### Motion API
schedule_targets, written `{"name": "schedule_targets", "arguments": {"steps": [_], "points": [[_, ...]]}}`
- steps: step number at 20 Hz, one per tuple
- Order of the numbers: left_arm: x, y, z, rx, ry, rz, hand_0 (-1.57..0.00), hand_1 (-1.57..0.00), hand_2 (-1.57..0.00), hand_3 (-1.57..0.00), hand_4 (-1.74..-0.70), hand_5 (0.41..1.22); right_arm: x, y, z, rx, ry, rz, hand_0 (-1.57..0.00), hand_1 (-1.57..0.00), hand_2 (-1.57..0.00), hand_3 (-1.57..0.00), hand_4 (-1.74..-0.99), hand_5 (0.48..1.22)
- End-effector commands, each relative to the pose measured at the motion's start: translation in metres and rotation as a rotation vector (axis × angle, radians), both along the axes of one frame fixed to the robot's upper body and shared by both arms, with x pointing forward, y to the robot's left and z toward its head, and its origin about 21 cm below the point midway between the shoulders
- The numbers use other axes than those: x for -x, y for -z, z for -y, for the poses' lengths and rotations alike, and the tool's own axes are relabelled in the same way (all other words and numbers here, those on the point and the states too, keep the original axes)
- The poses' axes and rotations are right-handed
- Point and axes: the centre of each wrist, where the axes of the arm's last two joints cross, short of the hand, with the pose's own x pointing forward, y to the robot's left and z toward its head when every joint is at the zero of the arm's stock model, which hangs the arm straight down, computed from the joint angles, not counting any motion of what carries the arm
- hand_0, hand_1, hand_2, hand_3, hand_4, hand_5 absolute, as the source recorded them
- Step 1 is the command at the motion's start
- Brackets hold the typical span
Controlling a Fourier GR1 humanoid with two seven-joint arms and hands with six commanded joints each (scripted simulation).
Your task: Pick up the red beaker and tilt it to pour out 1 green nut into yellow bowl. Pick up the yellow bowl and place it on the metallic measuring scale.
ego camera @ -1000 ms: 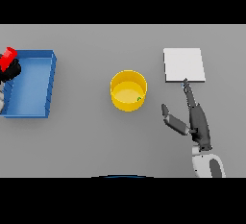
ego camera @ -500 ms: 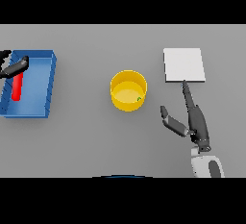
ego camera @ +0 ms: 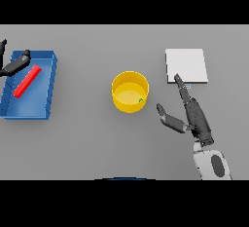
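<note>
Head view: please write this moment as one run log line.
red beaker: lying in blue tray | left hand: open | yellow bowl: on table | right hand: open

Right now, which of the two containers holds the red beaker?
The blue tray at the table's left; the red beaker lies in it. The yellow bowl doesn't.

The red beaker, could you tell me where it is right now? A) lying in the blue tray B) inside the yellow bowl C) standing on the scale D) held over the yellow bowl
A: the red beaker lies on its side in the blue tray, apart from the yellow bowl and the scale.
</note>
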Motion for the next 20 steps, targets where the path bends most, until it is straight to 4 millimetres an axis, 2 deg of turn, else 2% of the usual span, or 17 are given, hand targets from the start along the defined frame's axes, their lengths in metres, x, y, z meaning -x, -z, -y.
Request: {"name": "schedule_targets", "arguments": {"steps": [1,4,6,10,12,15,16,20], "points": [[-0.002,0.000,-0.002,0.002,-0.007,-0.001,-0.02,-0.02,-0.02,-0.02,-0.78,0.693,-0.007,-0.005,0.000,0.045,-0.028,0.003,0.00,0.00,0.00,0.00,-1.202,0.709],[0.000,0.003,0.000,0.013,0.007,-0.002,-0.01,-0.01,-0.01,-0.01,-0.79,0.707,-0.019,-0.014,-0.005,0.178,-0.142,-0.002,0.00,0.00,0.00,0.00,-1.255,0.700],[0.000,0.000,0.003,0.015,0.007,0.004,-0.01,0.00,0.00,0.00,-0.79,0.710,-0.030,-0.024,-0.009,0.337,-0.185,0.006,0.00,0.00,0.00,0.00,-1.278,0.683],[-0.003,0.002,0.002,0.013,0.004,-0.014,0.00,0.00,0.00,0.00,-0.79,0.712,-0.050,-0.040,-0.020,0.618,-0.341,0.070,0.00,0.00,0.00,0.00,-1.276,0.668],[-0.002,-0.002,-0.002,0.009,0.008,-0.003,0.00,0.00,0.00,0.00,-0.79,0.719,-0.058,-0.047,-0.026,0.699,-0.407,0.093,0.00,0.00,0.00,0.00,-1.270,0.664],[0.000,0.003,0.000,0.012,0.016,-0.010,0.00,0.00,0.00,0.00,-0.80,0.723,-0.072,-0.051,-0.039,0.762,-0.484,0.084,0.00,0.00,0.00,0.00,-1.273,0.656],[-0.002,0.004,0.004,0.009,0.013,-0.017,0.00,0.00,0.00,0.00,-0.80,0.723,-0.080,-0.052,-0.039,0.790,-0.490,0.078,0.00,0.00,0.00,0.00,-1.274,0.656],[-0.003,0.003,0.005,0.011,0.019,-0.015,0.00,0.00,0.00,0.00,-0.80,0.717,-0.090,-0.049,-0.053,0.870,-0.606,0.072,0.00,0.00,0.00,0.00,-1.269,0.683]]}}
